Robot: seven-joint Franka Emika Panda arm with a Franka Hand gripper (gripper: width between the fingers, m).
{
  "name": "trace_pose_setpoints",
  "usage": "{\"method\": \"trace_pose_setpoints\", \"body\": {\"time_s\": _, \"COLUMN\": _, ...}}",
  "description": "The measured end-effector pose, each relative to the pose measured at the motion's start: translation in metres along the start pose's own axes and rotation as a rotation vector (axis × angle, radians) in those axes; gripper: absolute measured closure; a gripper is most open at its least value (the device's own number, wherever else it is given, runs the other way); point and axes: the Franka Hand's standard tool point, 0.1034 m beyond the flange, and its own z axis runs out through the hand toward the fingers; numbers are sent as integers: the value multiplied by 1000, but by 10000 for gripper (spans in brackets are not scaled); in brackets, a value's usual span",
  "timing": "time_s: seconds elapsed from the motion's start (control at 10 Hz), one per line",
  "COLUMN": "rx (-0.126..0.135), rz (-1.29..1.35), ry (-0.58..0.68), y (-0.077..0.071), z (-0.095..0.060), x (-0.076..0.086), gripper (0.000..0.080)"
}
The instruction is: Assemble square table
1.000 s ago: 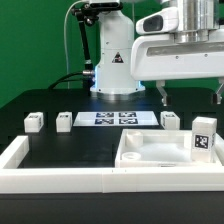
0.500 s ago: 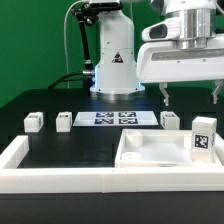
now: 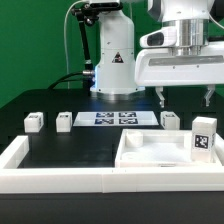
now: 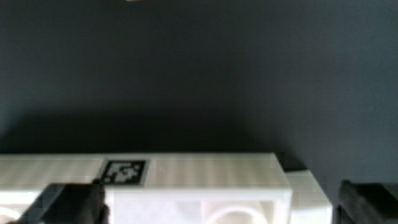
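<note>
We show the end effector (image 3: 186, 97) hanging above the tabletop (image 3: 60, 140) with its jaws spread wide and nothing between them. The square table's slab (image 3: 158, 150) lies below it, and in the wrist view the two fingers (image 4: 63, 205) frame one edge of the slab.

**Hazards.** We judge three risks.
- A straight descent could land a fingertip on the slab's raised rim instead of astride it, which would press the part down or tip it.
- The tagged leg (image 3: 204, 135) stands at the slab's front right corner, so it could be struck and toppled.
- The slab rests against the long white rail (image 3: 15, 155), so an off-centre closure might pivot it or jam it there.

**Orientation.** The slab lies flat with its recessed face up and its edges roughly parallel to the rail. Being square, it has no real long axis. A tag (image 4: 125, 170) marks its edge under the end effector. Another leg (image 3: 169, 120) lies flat just beyond the slab.
</note>
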Motion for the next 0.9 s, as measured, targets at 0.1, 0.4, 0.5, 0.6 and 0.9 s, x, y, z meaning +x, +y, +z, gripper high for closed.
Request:
{"method": "trace_pose_setpoints", "body": {"time_s": 0.1, "rx": -1, "rz": -2, "ry": -4, "y": 0, "z": 1, "x": -3, "gripper": 151}}
{"method": "trace_pose_setpoints", "body": {"time_s": 0.4, "rx": -8, "rz": -10, "ry": -24, "y": 2, "z": 4, "x": -19, "gripper": 151}}
{"method": "trace_pose_setpoints", "body": {"time_s": 0.5, "rx": -8, "rz": -9, "ry": -27, "y": 3, "z": 4, "x": -20, "gripper": 151}}
{"method": "trace_pose_setpoints", "body": {"time_s": 0.6, "rx": -11, "rz": -9, "ry": -53, "y": 4, "z": 5, "x": -21, "gripper": 151}}
{"method": "trace_pose_setpoints", "body": {"time_s": 0.9, "rx": -8, "rz": -105, "ry": -177, "y": 9, "z": 5, "x": -30, "gripper": 151}}
